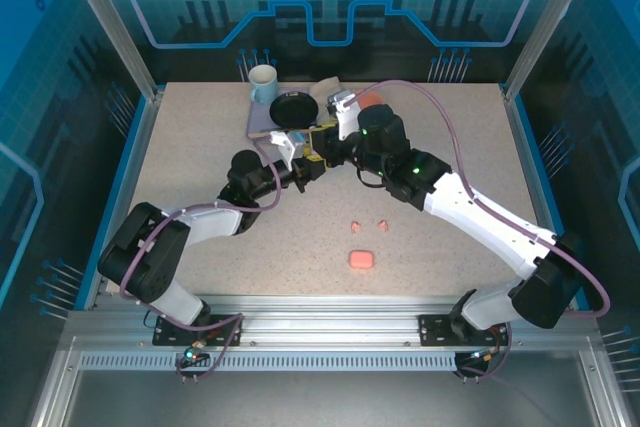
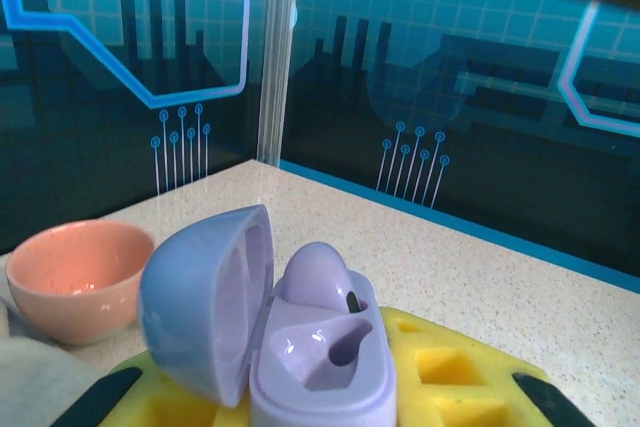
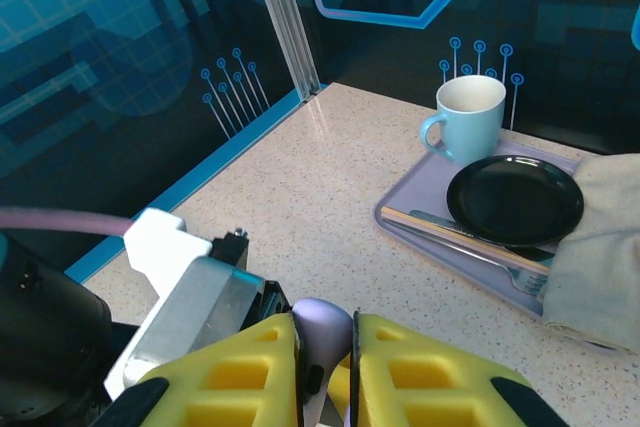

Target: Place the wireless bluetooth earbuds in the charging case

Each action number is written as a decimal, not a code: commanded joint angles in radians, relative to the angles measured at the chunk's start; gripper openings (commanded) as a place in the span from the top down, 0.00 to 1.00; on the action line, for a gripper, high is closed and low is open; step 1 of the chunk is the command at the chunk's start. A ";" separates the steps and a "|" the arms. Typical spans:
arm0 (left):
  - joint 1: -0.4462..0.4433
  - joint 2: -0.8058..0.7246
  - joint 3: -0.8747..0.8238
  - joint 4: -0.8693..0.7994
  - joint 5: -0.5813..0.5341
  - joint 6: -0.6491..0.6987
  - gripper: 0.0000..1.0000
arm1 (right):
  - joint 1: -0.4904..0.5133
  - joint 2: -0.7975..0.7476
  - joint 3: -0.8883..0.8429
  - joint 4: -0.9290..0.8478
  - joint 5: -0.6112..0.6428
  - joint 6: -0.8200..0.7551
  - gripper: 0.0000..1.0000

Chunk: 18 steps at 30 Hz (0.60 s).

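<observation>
In the left wrist view the lavender charging case (image 2: 320, 372) stands with its lid (image 2: 200, 302) swung open to the left. My left gripper (image 2: 310, 392) is shut on its base. One lavender earbud (image 2: 315, 277) sits in the far slot and the near slot is hollow. My right gripper (image 3: 325, 372) is shut on a second lavender earbud (image 3: 322, 325), pinched between the yellow fingers (image 3: 240, 367). In the top view both grippers meet nose to nose, left (image 1: 303, 163) and right (image 1: 322, 143). Two pink earbuds (image 1: 355, 226) (image 1: 381, 224) lie on the table.
A closed pink case (image 1: 361, 260) lies near the front of the table (image 1: 450, 147). At the back stands a lavender tray (image 3: 400, 222) with a pale blue cup (image 3: 470, 117), a black plate (image 3: 515, 197), cutlery and a cloth (image 3: 600, 247). A pink bowl (image 2: 75, 277) sits beside it.
</observation>
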 commanded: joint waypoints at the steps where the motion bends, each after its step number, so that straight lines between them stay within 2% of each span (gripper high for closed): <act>1: -0.007 -0.038 0.039 0.001 0.025 0.041 1.00 | 0.005 -0.020 -0.017 0.042 -0.005 -0.004 0.82; 8: -0.007 -0.049 0.052 -0.015 0.026 0.060 1.00 | -0.025 -0.023 -0.034 0.061 -0.025 0.057 0.83; 18: -0.006 -0.062 0.058 -0.016 0.018 0.068 1.00 | -0.035 -0.029 -0.061 0.062 -0.032 0.056 0.83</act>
